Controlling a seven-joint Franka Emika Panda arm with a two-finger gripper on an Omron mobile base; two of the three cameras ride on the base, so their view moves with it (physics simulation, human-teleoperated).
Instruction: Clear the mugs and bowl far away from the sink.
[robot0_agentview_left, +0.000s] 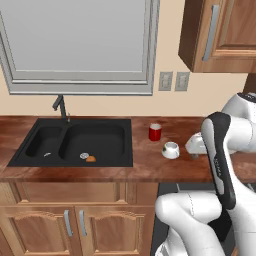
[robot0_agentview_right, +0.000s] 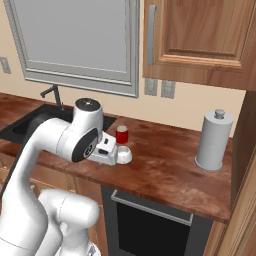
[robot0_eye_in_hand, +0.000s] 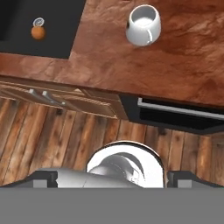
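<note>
Sink (robot0_agentview_left: 75, 142), matte black and rectangular with two basins, is set into the left of the reddish-brown, mottled tabletop (robot0_agentview_left: 145, 167); a thin dark faucet (robot0_agentview_left: 61, 107) stands behind it and a small orange ball (robot0_agentview_left: 91, 159) lies by the drain of the right basin. Right of the sink stands the red mug (robot0_agentview_left: 155, 132), a straight cylinder with a pale inside. Nearer the front edge sits the white mug (robot0_agentview_left: 170, 150), rounded and glossy. Just right of it hangs the end effector (robot0_agentview_left: 196, 148), fingers spread wide, holding nothing. Far right, a grey paper-towel cylinder (robot0_agentview_right: 214, 141) stands upright.
</note>
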